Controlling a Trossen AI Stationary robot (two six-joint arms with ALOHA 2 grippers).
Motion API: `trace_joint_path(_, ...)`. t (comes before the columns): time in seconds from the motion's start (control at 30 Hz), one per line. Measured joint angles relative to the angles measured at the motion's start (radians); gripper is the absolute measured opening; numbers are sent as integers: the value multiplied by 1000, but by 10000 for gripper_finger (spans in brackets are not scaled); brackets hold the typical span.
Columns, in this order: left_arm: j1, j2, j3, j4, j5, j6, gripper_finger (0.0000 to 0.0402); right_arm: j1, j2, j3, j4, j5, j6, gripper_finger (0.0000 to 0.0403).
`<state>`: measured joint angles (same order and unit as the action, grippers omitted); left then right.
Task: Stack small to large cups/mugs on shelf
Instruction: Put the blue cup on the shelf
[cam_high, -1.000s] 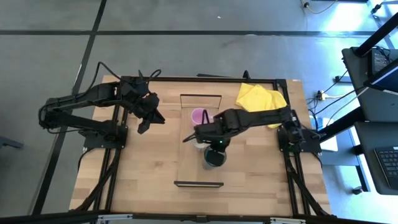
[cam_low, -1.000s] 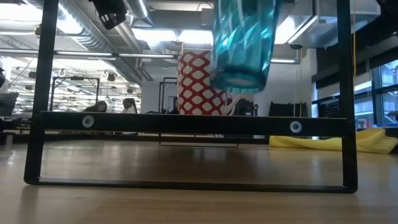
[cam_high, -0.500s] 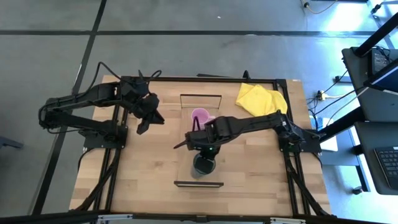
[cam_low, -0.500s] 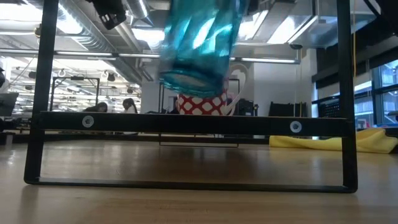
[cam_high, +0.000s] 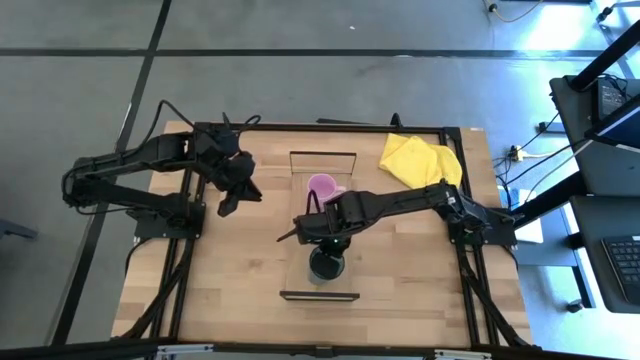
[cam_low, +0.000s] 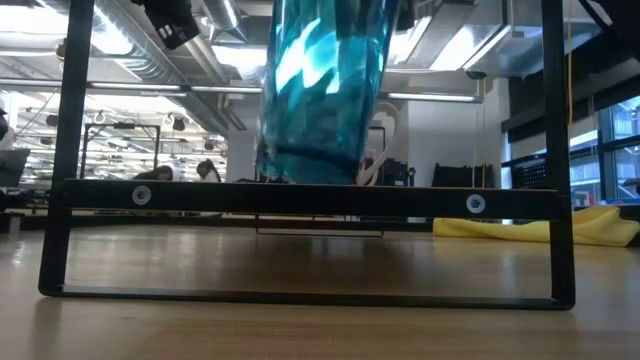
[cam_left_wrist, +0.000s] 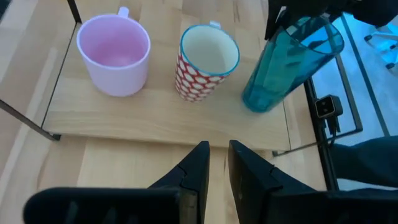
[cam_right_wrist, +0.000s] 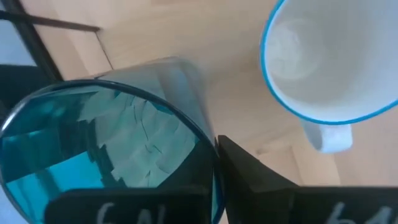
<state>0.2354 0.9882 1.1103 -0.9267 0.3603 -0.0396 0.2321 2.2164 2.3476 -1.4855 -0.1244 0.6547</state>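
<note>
The shelf (cam_high: 320, 292) is a narrow light-wood board with dark end frames, running from far to near at mid-table. On it stand a pink mug (cam_left_wrist: 114, 55) and a white mug with red dots (cam_left_wrist: 205, 62). My right gripper (cam_high: 325, 235) is shut on the teal translucent cup (cam_left_wrist: 287, 62) at the shelf's near part, just right of the dotted mug as my left wrist camera sees it. The cup leans, its base (cam_low: 310, 170) right at the board's top. My left gripper (cam_left_wrist: 217, 158) is slightly open and empty, left of the shelf. My right gripper holds the teal cup at its top rim (cam_right_wrist: 208, 158), coming from above. One finger (cam_right_wrist: 255, 180) lies against the outside of the rim; the other is hidden by the cup and the gripper body. The cup hangs tilted, its base at the shelf board; whether it touches, I cannot tell.
A yellow cloth (cam_high: 418, 160) lies at the table's far right. The shelf's dark end frame (cam_low: 300, 197) stands across the low view. Bare tabletop (cam_high: 230, 270) lies left and right of the shelf.
My right gripper has carried the teal cup toward the table's left and near edge and downward. The cup has gone from well above the shelf to board level, in front of the dotted mug in the low view, and stays tilted.
</note>
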Motion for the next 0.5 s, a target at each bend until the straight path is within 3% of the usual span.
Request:
trace_joint_path(0.27,0,0,0,-27,0,17,55,1,14,-1,-8,-8,-1,17)
trace_joint_path(0.5,0,0,0,-24,0,53,55,0,13,-1,-49,-2,-9,44)
